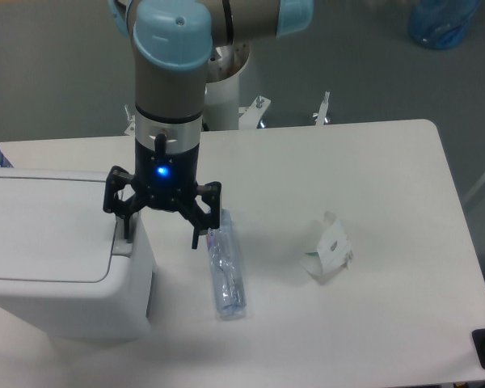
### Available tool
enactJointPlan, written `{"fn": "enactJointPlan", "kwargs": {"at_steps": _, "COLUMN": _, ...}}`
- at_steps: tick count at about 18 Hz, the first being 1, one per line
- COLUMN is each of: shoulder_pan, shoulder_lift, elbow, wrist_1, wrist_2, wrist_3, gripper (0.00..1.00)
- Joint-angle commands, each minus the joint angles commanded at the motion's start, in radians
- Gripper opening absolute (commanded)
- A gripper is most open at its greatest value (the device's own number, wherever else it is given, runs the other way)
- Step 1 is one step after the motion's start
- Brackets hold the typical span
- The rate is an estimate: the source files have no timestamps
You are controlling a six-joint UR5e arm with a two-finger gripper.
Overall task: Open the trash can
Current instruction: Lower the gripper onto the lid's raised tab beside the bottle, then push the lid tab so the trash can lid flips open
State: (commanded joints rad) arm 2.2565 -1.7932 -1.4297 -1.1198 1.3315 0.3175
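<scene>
The trash can (56,259) is a large white boxy bin at the table's left, its flat lid (48,234) down. A grey push tab (123,240) sits at the lid's right edge. My gripper (162,233) hangs open over the bin's right side, pointing down. Its left finger (126,226) comes down onto the tab, though contact is hard to judge. Its right finger (197,233) hangs off the bin, above the table beside the bottle. Nothing is held between them.
A small clear plastic bottle (226,273) lies on the table just right of the bin, under the right finger. A crumpled white paper piece (330,250) lies further right. A blue bag (443,23) sits on the floor beyond the table.
</scene>
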Motion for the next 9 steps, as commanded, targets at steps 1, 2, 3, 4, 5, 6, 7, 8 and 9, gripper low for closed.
{"fn": "enactJointPlan", "kwargs": {"at_steps": 1, "shoulder_pan": 0.0, "shoulder_lift": 0.0, "elbow": 0.0, "wrist_1": 0.0, "wrist_2": 0.0, "wrist_3": 0.0, "gripper": 1.0}}
{"fn": "enactJointPlan", "kwargs": {"at_steps": 2, "shoulder_pan": 0.0, "shoulder_lift": 0.0, "elbow": 0.0, "wrist_1": 0.0, "wrist_2": 0.0, "wrist_3": 0.0, "gripper": 1.0}}
{"fn": "enactJointPlan", "kwargs": {"at_steps": 3, "shoulder_pan": 0.0, "shoulder_lift": -0.002, "elbow": 0.0, "wrist_1": 0.0, "wrist_2": 0.0, "wrist_3": 0.0, "gripper": 1.0}}
{"fn": "enactJointPlan", "kwargs": {"at_steps": 4, "shoulder_pan": 0.0, "shoulder_lift": -0.005, "elbow": -0.002, "wrist_1": 0.0, "wrist_2": 0.0, "wrist_3": 0.0, "gripper": 1.0}}
{"fn": "enactJointPlan", "kwargs": {"at_steps": 5, "shoulder_pan": 0.0, "shoulder_lift": -0.008, "elbow": 0.0, "wrist_1": 0.0, "wrist_2": 0.0, "wrist_3": 0.0, "gripper": 1.0}}
{"fn": "enactJointPlan", "kwargs": {"at_steps": 6, "shoulder_pan": 0.0, "shoulder_lift": -0.008, "elbow": 0.0, "wrist_1": 0.0, "wrist_2": 0.0, "wrist_3": 0.0, "gripper": 1.0}}
{"fn": "enactJointPlan", "kwargs": {"at_steps": 7, "shoulder_pan": 0.0, "shoulder_lift": -0.008, "elbow": 0.0, "wrist_1": 0.0, "wrist_2": 0.0, "wrist_3": 0.0, "gripper": 1.0}}
{"fn": "enactJointPlan", "kwargs": {"at_steps": 8, "shoulder_pan": 0.0, "shoulder_lift": -0.008, "elbow": 0.0, "wrist_1": 0.0, "wrist_2": 0.0, "wrist_3": 0.0, "gripper": 1.0}}
{"fn": "enactJointPlan", "kwargs": {"at_steps": 9, "shoulder_pan": 0.0, "shoulder_lift": -0.008, "elbow": 0.0, "wrist_1": 0.0, "wrist_2": 0.0, "wrist_3": 0.0, "gripper": 1.0}}
